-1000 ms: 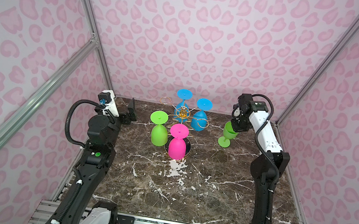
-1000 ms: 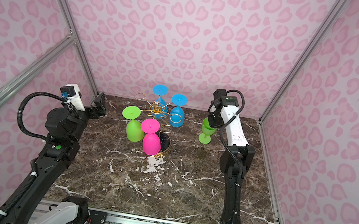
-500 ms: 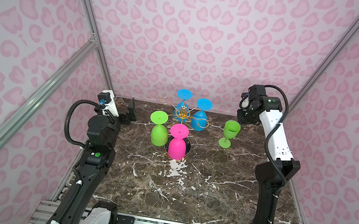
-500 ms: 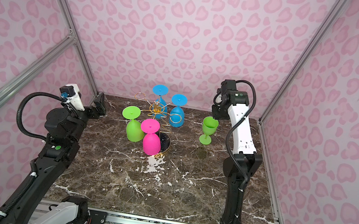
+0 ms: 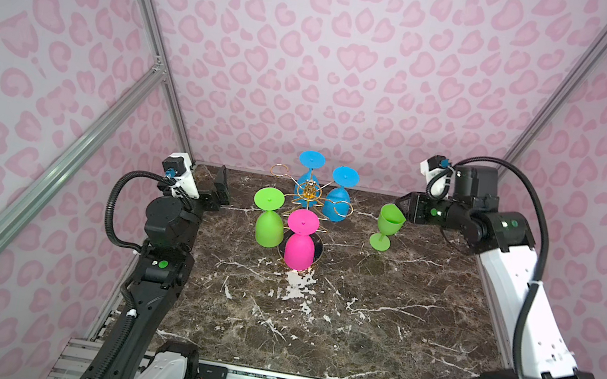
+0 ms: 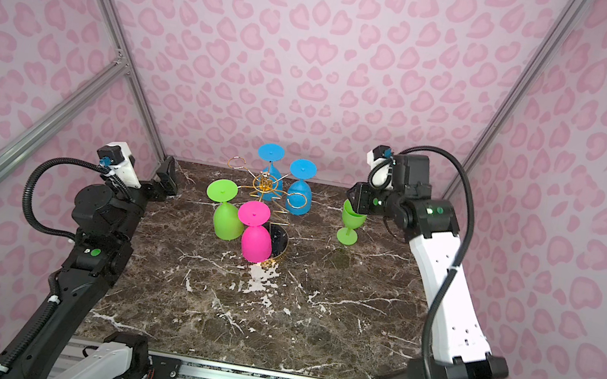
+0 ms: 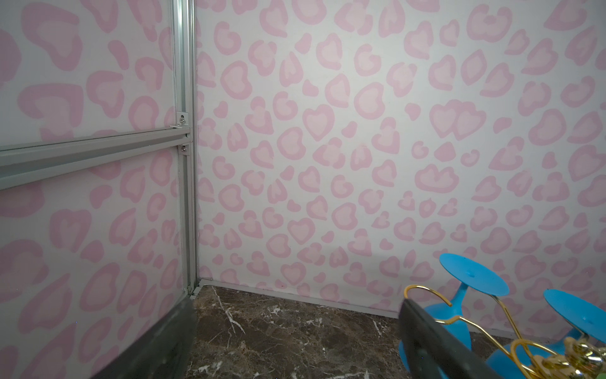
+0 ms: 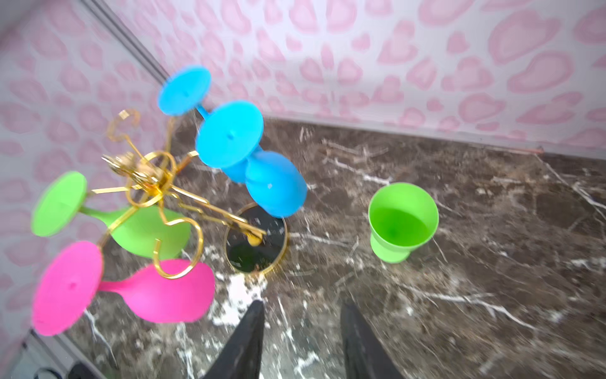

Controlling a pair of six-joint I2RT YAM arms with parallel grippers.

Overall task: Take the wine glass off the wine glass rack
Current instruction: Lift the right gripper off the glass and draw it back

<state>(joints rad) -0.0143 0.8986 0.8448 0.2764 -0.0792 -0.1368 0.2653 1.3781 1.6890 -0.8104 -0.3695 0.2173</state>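
green wine glass (image 5: 385, 226) stands upright on tabletop (image 5: 356, 313) right of the wine glass rack (image 5: 310, 199), stem vertical. right claw (image 8: 303, 308): parted, empty, further right of rack, well above glass rim. left claw (image 7: 295, 306): wide open, empty, left of rack.

Marble tabletop (image 5: 353, 326), pink heart-print walls (image 5: 337, 57)
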